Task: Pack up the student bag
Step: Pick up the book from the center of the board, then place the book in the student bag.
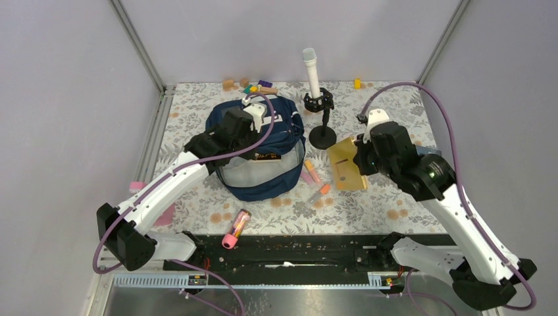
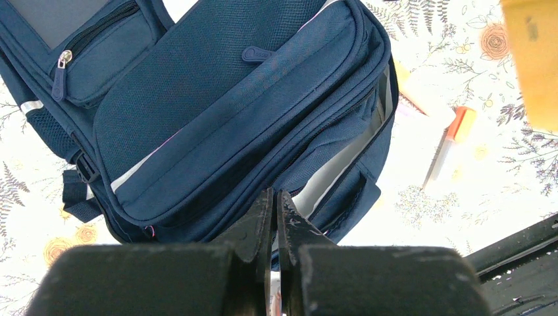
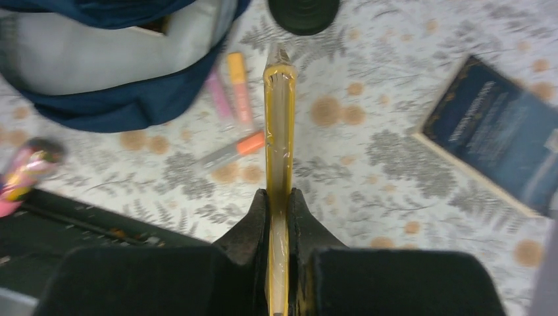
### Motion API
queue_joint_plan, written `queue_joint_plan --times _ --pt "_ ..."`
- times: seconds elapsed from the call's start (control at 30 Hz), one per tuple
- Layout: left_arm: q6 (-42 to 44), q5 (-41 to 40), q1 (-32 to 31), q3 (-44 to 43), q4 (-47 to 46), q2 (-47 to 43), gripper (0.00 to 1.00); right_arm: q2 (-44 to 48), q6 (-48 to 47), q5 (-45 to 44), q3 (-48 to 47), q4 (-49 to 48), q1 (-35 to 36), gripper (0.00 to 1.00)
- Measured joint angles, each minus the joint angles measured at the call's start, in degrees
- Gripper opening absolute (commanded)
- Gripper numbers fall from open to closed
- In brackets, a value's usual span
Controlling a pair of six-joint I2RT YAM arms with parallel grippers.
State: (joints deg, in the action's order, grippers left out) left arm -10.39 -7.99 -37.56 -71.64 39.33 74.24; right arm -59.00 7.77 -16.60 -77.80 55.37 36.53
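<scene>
The right gripper (image 3: 279,195) is clamped on the near edge of a thin yellow book (image 3: 279,118), held edge-up above the floral table (image 1: 395,197) and over an orange-capped marker (image 3: 231,150). The left gripper (image 2: 274,195) has its fingers drawn together with only a sliver between them, directly over the rim of the student bag (image 2: 217,112); whether fabric is pinched cannot be determined. The student bag sits left of centre on the table, its mouth open and grey lining exposed, just left of the yellow book.
</scene>
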Motion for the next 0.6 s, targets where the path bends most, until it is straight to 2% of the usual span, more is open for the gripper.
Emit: queue_joint_plan --times 0.23,0.43,0.6 --pt "0.0 -0.2 0.0 0.0 -0.1 -0.6 0.00 7.5 10.7 10.9 9.6 -8.0 0.0 0.00" --pt "0.0 -0.4 0.1 0.0 -0.5 -1.1 0.00 8.2 20.7 20.7 18.4 -20.4 0.0 0.00" --pt "0.0 -0.7 0.2 0.0 -0.5 -1.2 0.00 8.3 27.0 24.3 23.0 -27.6 0.1 0.00"
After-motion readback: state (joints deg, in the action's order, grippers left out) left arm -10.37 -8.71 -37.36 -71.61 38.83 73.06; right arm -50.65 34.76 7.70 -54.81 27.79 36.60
